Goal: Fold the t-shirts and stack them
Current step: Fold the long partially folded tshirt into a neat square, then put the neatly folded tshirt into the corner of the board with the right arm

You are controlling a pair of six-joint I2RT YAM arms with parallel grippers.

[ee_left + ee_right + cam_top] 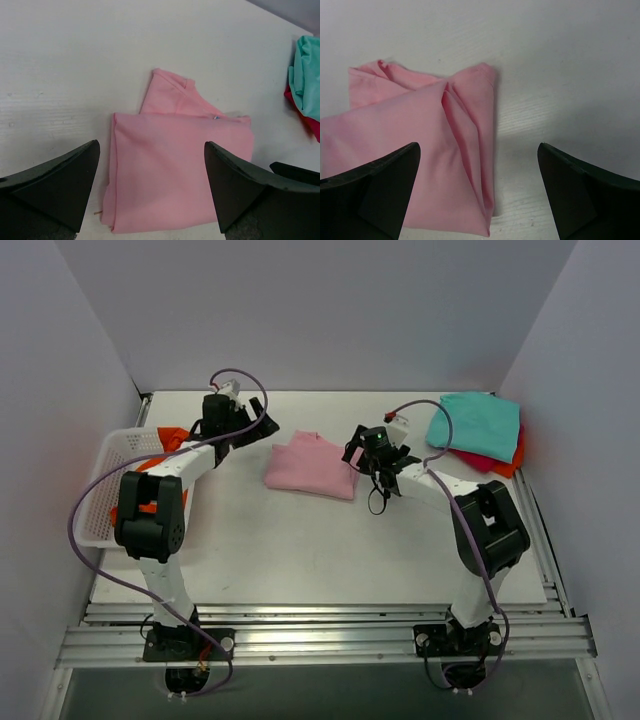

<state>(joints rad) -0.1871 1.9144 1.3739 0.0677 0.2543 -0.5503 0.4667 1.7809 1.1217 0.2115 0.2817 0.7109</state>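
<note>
White worktop (300, 550); pink tee (312, 466) lay folded at centre, betw. both arms; teal tee (476, 423) sat atop red tee (480, 461) far right; L end effector (151, 146) & R end effector (479, 146) gaped wide, empty.

A white table (300, 560) is enclosed on three sides by plain pale grey walls (320, 310). Aluminium rails (320, 635) are fitted along its near edge.
</note>
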